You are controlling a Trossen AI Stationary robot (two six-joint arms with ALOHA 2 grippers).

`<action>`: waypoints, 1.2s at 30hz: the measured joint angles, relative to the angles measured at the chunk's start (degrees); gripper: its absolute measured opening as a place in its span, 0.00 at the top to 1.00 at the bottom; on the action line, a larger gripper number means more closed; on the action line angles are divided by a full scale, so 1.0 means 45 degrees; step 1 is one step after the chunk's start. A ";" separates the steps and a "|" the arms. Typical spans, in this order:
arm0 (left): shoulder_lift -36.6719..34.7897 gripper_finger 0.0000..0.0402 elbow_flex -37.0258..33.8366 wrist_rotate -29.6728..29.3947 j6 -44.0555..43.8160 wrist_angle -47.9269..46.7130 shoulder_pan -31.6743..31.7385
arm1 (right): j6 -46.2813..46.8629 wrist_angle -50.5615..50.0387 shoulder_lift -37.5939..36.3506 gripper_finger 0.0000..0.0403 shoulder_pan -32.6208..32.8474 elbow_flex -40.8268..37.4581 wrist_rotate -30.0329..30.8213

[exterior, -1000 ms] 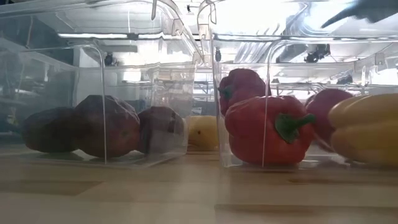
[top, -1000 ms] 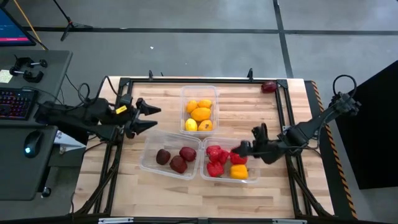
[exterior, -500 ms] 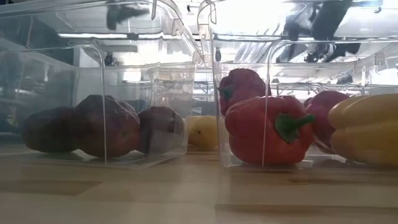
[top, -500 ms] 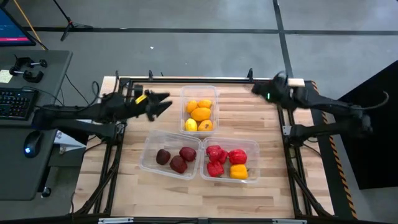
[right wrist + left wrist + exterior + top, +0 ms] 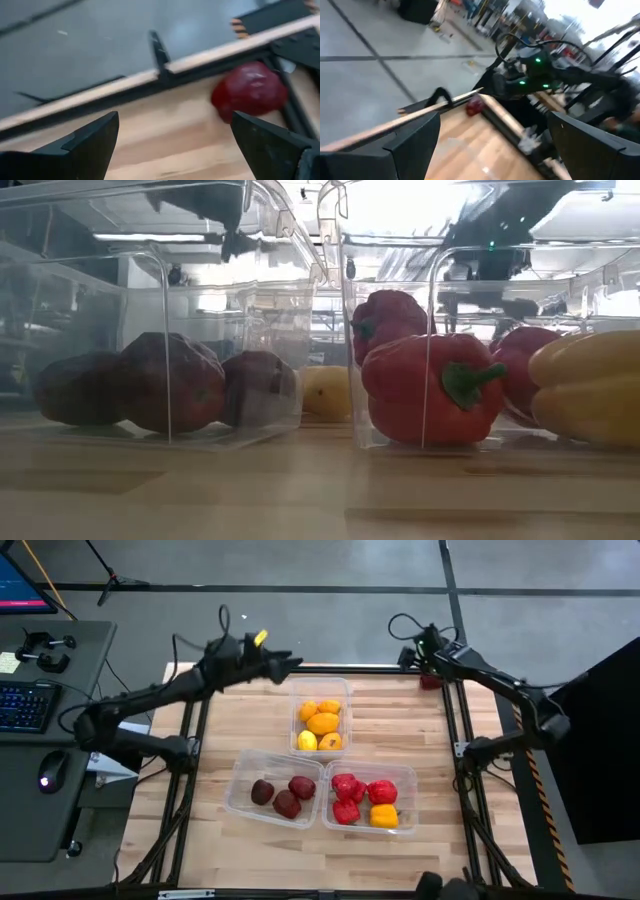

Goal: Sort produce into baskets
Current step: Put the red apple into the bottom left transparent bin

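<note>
The left gripper [image 5: 290,661] hangs over the far edge of the surface [image 5: 220,745], just left of the far tub [image 5: 296,710]; in its wrist view its jaws stand spread with nothing between them, aimed across the far edge toward the right arm. The far tub has its long axis running from the far edge toward the near edge and holds lemons [image 5: 307,741] and orange citrus [image 5: 323,723]. In front of it, two tubs lie side by side with long axes running left to right. The left front tub [image 5: 237,790] holds three dark maroon fruits [image 5: 262,791], seen in the low view as a close cluster [image 5: 160,383] behind the clear wall. The right front tub [image 5: 410,790] holds red peppers [image 5: 380,791] and one yellow-orange pepper [image 5: 384,816]; in the low view the nearest red pepper [image 5: 430,388] lies on its side with its green stem pointing toward the camera. One loose red piece [image 5: 250,90] rests at the far right corner of the surface, touching the black frame rail [image 5: 450,710] and well apart from all three tubs. The right gripper [image 5: 410,652] hovers over that corner; its jaws are spread and empty, and the red piece lies ahead of them, offset toward one finger, not between them.
</note>
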 joint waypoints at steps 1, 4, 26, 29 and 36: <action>0.0271 0.11 0.0363 0.0410 0.0312 -0.0403 0.0390 | 0.0101 -0.0220 0.0198 0.08 0.0003 -0.0010 0.0211; 0.1027 0.11 0.1339 0.1872 0.1565 -0.1215 0.1589 | 0.0749 -0.0772 0.0569 0.08 0.0015 -0.0010 0.0952; 0.4360 0.11 0.3739 0.8195 0.2050 -0.1277 0.7111 | 0.7718 -0.1821 0.4140 0.08 -0.1140 -0.0010 0.3772; 0.4354 0.11 0.3735 0.8214 0.2208 -0.1272 0.7121 | 0.7801 -0.1277 0.4755 0.08 -0.1388 -0.0010 0.3664; 0.4354 0.11 0.3735 0.8214 0.1889 -0.1351 0.7097 | 0.7250 -0.0644 0.5349 0.08 -0.1257 0.0087 0.4144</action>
